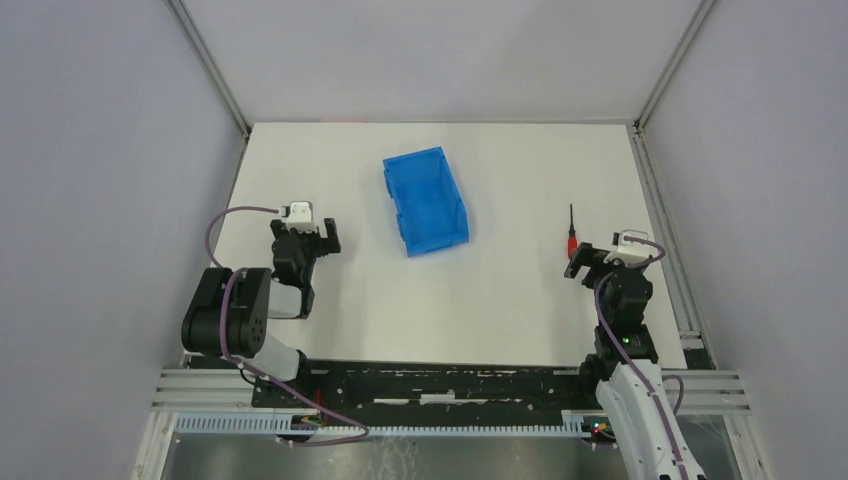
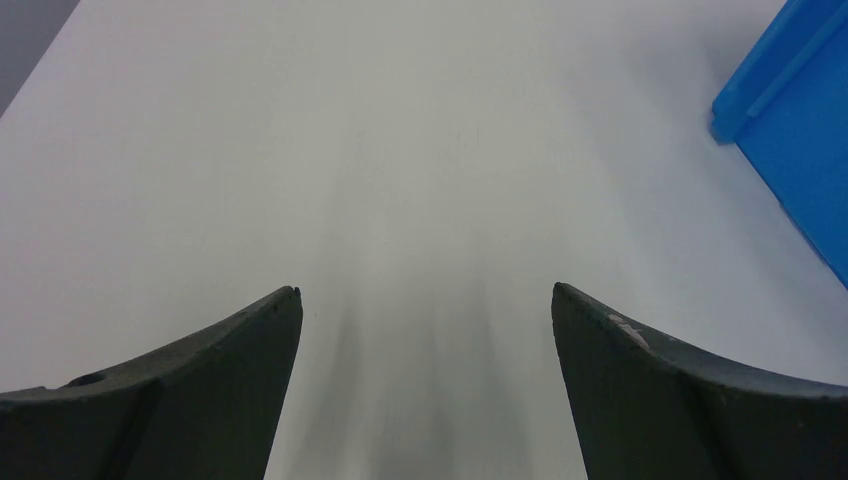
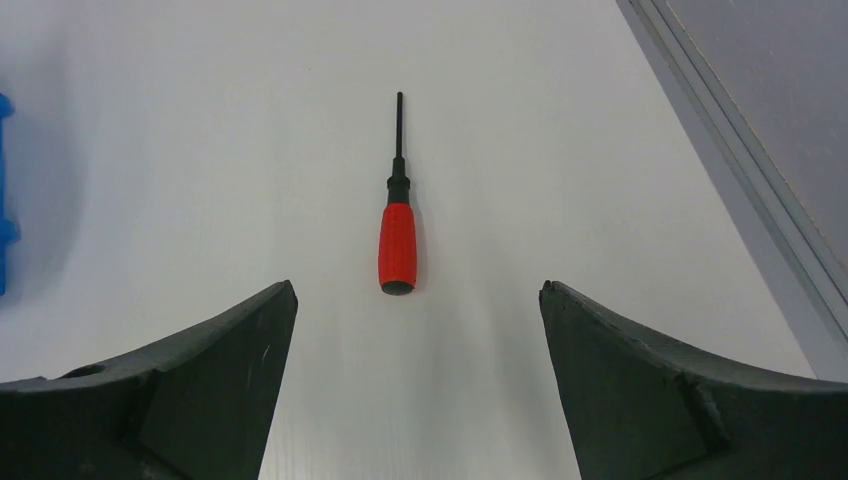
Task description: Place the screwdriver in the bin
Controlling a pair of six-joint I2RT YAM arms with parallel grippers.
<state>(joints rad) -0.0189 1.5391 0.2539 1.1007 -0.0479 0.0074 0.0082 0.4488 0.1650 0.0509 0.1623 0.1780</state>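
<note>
Bin [image 1: 427, 200] sits on worktop [image 1: 500, 310], approx ctr, toward far side. Screwdriver [image 1: 572, 232] lies at bin's 3 o'clock, well apart, shaft pointing to 12 o'clock. Right claw [image 1: 588, 258] just at screwdriver's 6 o'clock. Left claw [image 2: 425, 300] near bin's 8 o'clock.

The screwdriver [image 3: 398, 215] had a red handle and a black shaft; the bin [image 1: 426, 200] was bright blue, the table [image 1: 500, 300] white.
</note>
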